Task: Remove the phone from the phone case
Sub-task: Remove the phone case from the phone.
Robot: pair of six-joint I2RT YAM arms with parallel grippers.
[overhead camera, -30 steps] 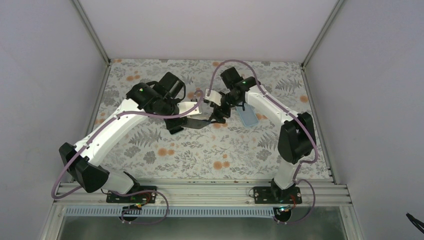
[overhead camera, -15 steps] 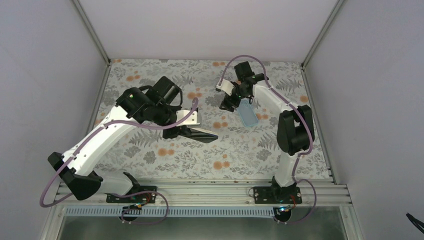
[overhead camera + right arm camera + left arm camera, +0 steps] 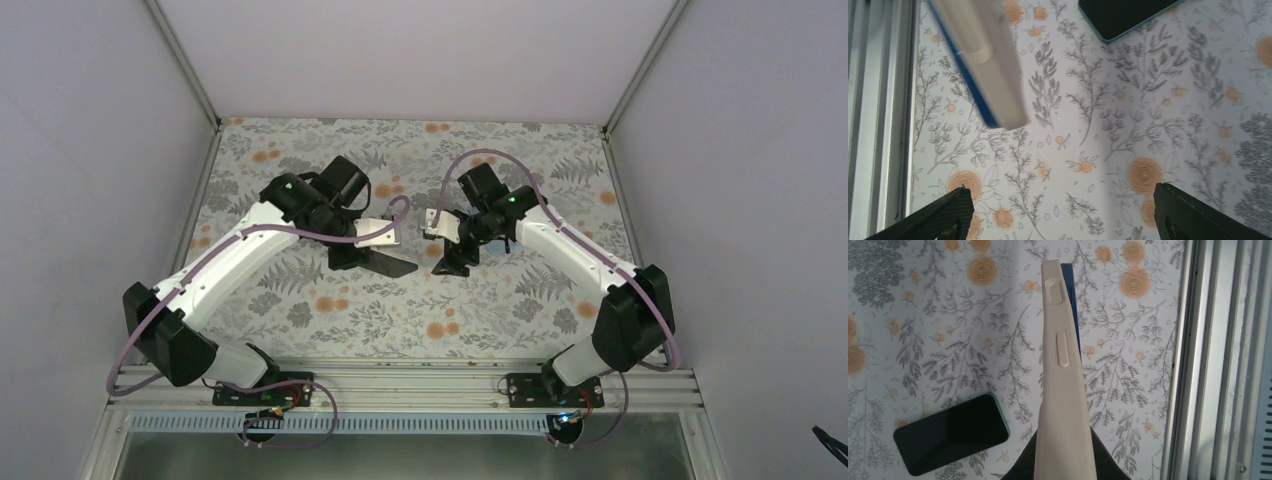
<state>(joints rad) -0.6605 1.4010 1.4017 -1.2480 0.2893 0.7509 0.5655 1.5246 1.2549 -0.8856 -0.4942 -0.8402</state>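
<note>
Over on the left, the left gripper is clamping the beige phone case edge-on above the floral worktop, another phone lying screen-up on the worktop, the blue one still in the case, right gripper hovering, fingers spread wide

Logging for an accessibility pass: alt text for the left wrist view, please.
The left gripper holds a beige case edge-on, its side buttons showing. A dark phone lies flat on the floral table at lower left; metal rails run down the right.
</note>
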